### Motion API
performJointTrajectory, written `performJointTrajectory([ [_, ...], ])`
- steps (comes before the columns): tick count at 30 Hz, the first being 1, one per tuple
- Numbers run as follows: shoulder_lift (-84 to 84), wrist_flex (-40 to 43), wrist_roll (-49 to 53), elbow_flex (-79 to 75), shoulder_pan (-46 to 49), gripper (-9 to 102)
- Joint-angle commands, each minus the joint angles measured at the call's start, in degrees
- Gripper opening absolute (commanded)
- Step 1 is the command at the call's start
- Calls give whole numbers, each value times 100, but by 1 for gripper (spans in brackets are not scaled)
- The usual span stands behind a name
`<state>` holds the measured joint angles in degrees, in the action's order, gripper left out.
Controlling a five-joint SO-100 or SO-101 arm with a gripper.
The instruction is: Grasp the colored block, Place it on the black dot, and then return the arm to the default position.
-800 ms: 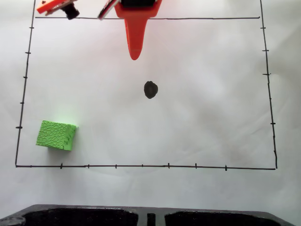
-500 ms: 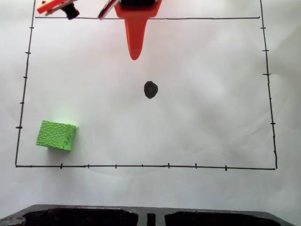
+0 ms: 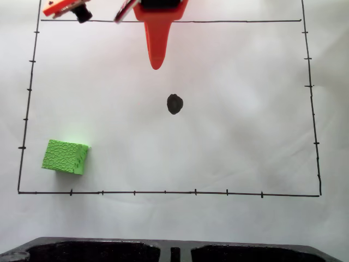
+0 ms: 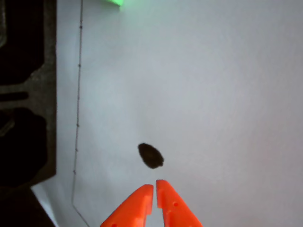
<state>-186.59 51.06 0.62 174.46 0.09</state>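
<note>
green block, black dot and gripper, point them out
green block (image 3: 65, 156), fixed view, textured top face
black dot (image 3: 174, 103), fixed view, middle of the blot
gripper (image 4: 155, 185), wrist view, between the orange fingertips

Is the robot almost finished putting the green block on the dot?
No, nothing looks done yet. The green block sits near the lower left corner of the drawn frame in the fixed view, far from the black dot, which is bare. The gripper is shut and empty near the dot. Grabbing, placing and returning are all left.

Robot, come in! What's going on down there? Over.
Pincer shut, empty, above the paper. Block sits in the lower-left corner, far from the dot. Nothing between them.
</note>
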Motion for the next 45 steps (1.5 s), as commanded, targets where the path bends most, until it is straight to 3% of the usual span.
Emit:
performJointTrajectory([
  [1, -79, 9, 53, -18, -44, 0],
  [9, 308, 149, -123, -272, 26, 0],
  [28, 4764, -193, -88, -4025, 1301, 1],
  [39, 6258, -809, 132, -4992, 2118, 5],
  [45, 6838, -677, 255, -5581, 2188, 11],
])
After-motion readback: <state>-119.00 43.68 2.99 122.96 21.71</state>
